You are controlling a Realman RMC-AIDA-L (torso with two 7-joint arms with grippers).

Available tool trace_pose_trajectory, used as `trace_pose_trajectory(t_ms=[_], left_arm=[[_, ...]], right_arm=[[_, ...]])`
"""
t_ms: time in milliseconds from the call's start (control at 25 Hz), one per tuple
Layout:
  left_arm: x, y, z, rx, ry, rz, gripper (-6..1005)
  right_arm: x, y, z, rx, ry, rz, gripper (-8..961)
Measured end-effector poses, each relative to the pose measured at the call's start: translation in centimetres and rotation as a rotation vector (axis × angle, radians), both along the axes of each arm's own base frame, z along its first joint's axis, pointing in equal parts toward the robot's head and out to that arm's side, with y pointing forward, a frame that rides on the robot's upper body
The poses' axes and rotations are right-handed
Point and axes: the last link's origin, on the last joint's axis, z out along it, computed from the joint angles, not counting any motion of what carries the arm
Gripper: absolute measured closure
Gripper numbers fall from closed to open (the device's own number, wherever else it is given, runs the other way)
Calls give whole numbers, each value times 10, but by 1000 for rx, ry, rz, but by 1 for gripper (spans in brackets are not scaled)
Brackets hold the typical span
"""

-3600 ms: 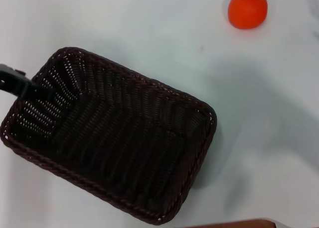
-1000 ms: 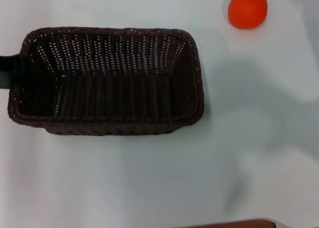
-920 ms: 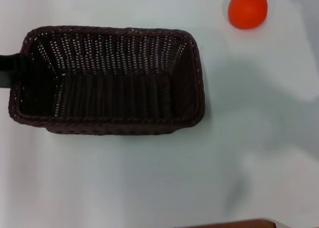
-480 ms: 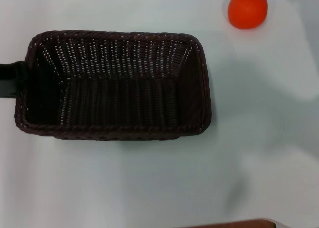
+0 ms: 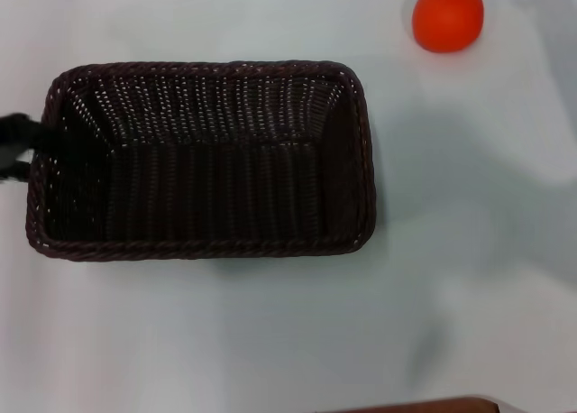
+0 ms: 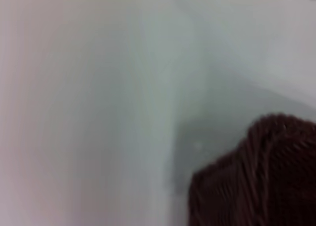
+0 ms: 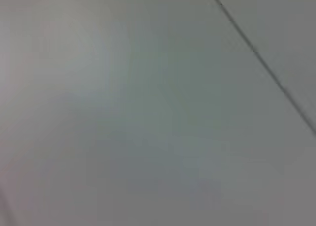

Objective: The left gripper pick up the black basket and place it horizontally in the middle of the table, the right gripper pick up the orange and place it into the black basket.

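Observation:
The black basket lies flat on the white table, its long side running left to right, left of the middle. It is empty. The left gripper is a blurred black tip at the basket's left short rim. A corner of the basket's weave also shows in the left wrist view, over the table. The orange sits on the table at the far right, well apart from the basket. The right gripper is out of view; the right wrist view shows only bare table.
A brown edge shows at the near side of the table. A thin dark seam crosses the surface in the right wrist view.
The basket turned from a slanted pose to level, then shifted slightly towards me and settled flat. The left gripper tip at its left rim now looks blurred. The orange has not moved.

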Motion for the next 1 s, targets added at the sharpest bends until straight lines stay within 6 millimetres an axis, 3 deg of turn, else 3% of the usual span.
trace_pose_trajectory(t_ms=[160,200,240,320,520,720,1000], left_arm=[[-11,2,29,75,4,-15,201],[-11,2,29,75,4,-15,201],[-14,2,52,161,-62,-50,201],[-15,0,64,210,-99,-82,202],[-17,-16,98,433,-283,-260,205],[-23,-39,114,659,-459,-457,209],[-46,-57,107,800,-581,-498,208]], right_arm=[[-9,-2,0,-105,-83,77,204],[-12,-3,2,-152,-107,101,204],[-16,-3,5,-251,-133,130,204],[-19,-3,7,-314,-138,135,203],[-25,0,4,-625,-155,55,202],[-25,9,-6,-813,-176,-94,201],[-20,25,-15,-826,-193,-211,199]])
